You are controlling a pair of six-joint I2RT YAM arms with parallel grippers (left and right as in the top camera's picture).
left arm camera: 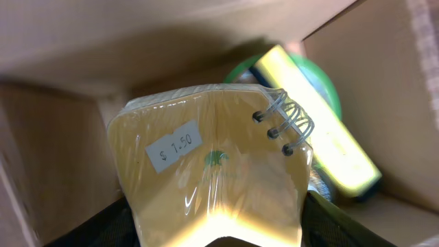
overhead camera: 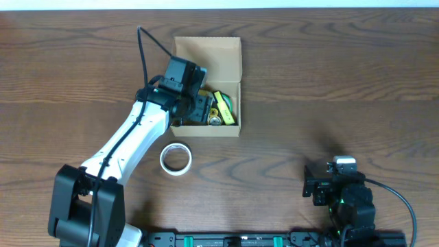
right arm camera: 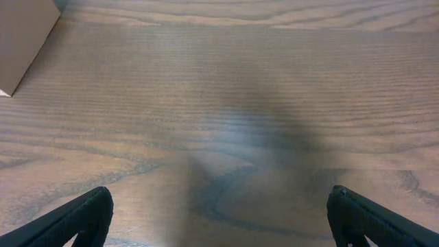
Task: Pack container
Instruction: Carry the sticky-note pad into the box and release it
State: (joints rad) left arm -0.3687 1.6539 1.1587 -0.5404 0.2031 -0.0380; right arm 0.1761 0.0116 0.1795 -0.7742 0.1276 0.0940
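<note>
While the box (overhead camera: pixel 206 58) lies open at twelve o'clock on the surface (overhead camera: pixel 343 82), a wrapped yellow pad (left arm camera: pixel 206 185) sits inside it between the left fingers (left arm camera: pixel 346 230); the right fingers (right arm camera: pixel 75 219) are spread at four o'clock.

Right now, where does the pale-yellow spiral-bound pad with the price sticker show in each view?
Left wrist: the pale-yellow spiral-bound pad fills the centre, between the jaws.
Overhead: cannot be made out; hidden beneath the left gripper, which reaches into the tan cardboard box left of centre.
Right wrist: not in it.
Shared landmark: the tan cardboard box, with walls around the pad in the left wrist view and a corner at top left in the right wrist view.
</note>
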